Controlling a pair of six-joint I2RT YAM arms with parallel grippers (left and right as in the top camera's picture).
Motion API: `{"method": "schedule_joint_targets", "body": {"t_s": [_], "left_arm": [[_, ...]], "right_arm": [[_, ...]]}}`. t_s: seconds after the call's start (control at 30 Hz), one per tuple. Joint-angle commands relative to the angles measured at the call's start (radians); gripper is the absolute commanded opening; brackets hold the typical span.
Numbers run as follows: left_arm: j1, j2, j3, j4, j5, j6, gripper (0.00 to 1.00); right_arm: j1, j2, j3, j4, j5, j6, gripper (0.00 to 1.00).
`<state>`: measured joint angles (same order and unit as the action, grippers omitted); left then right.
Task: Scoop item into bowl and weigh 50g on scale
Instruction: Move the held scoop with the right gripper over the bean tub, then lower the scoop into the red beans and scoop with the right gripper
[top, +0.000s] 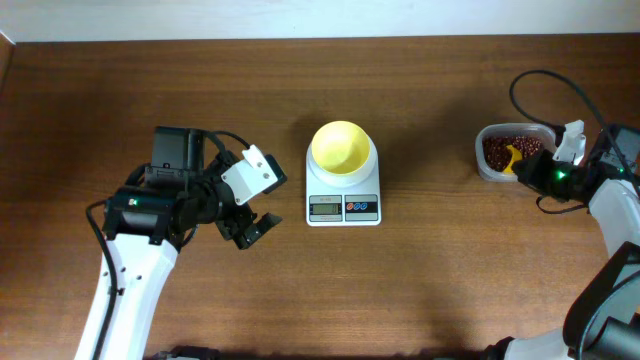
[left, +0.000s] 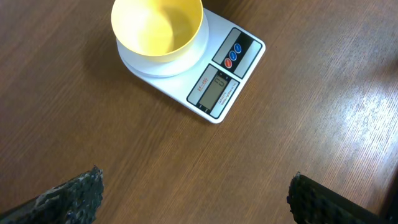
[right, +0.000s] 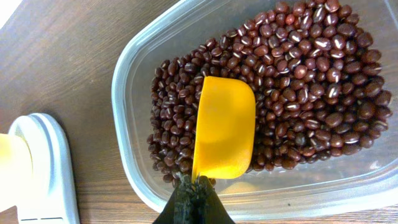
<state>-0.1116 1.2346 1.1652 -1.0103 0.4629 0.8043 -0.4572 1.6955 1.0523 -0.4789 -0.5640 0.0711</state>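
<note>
A brown wood-grain table (top: 450, 290) is seen filling nearly the whole overhead view. A pale strip (top: 320, 18), possibly a wall, is shown along its far edge. The tabletop is unevenly lit.

Can't read the scale (left: 183, 78) display (left: 214, 88), the digits are way too faint. The bowl (left: 186, 43) is clipped by the top edge in the left wrist view, and the left gripper (left: 196, 199) shows only 2 fingertips at the bottom. The scoop (right: 224, 127) handle disappears into the right gripper (right: 194, 202). The scoop covers some beans (right: 298, 68), and the tub (right: 134, 93) runs off the top and right edges.
</note>
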Motion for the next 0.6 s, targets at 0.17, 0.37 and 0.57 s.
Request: {"method": "schedule_joint_targets", "body": {"t_s": [0.17,0.37,0.57], "left_arm": [[0.003,0.000,0.018,-0.002,0.001,0.013,0.99],[0.003,0.000,0.018,-0.001,0.001,0.013,0.99],[0.003,0.000,0.018,-0.002,0.001,0.013,0.99]], "right_arm": [[-0.023,0.029,-0.011,-0.026,-0.098,0.126,0.04],[-0.095,0.029,-0.011,-0.031,-0.193,0.129,0.04],[-0.095,0.029,-0.011,-0.030,-0.223,0.129,0.04]]}}
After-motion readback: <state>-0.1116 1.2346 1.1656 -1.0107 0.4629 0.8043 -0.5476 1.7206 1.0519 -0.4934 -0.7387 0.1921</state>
